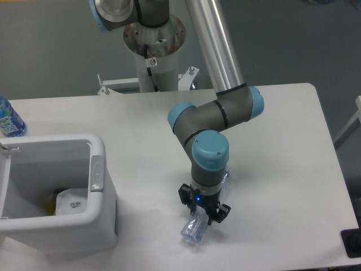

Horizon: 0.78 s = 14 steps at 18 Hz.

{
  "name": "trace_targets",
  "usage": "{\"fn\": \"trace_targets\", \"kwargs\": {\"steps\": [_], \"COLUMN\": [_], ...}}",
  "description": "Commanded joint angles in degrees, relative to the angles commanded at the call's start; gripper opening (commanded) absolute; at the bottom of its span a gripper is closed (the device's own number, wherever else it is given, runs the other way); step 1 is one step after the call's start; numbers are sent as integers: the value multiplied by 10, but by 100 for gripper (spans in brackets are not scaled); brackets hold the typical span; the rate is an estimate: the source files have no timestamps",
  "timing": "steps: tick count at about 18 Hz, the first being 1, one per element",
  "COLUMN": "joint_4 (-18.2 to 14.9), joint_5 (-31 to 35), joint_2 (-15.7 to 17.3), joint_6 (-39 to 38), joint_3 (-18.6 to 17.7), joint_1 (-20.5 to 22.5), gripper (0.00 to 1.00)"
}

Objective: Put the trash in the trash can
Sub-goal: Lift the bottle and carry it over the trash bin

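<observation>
Gripper (pixel 204 209): low over the table (pixel 282 147), fingers closed around the clear bottle
Clear bottle (pixel 195 229): caught between the fingers near its middle; base end juts toward 7 o'clock, the other end peeks past the wrist at 1 o'clock
Trash can (pixel 97 186): well apart from the gripper, at its 9 o'clock
White packet (pixel 72 200): lying inside the trash can
Blue-label bottle (pixel 8 119): at the table's left edge, 11 o'clock of the trash can

Clear bottle (pixel 194 230) – white bin (pixel 100 217) – grey button (pixel 96 174)
</observation>
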Motion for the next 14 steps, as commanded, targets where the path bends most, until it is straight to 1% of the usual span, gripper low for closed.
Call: {"fn": "trace_targets", "kwargs": {"steps": [1,3,7,9,11,14], "joint_4": [0,0,0,0,0,0], "joint_5": [-15,-48,-74,-78,-78,-79], "joint_2": [11,24,29,35,43,73], "joint_6": [-14,-51,-183,-255,-333,-428], "joint_3": [11,39,132,165,186,190], "joint_1": [4,15,20,20,18,7], "gripper": [58,58,58,58,58,58]}}
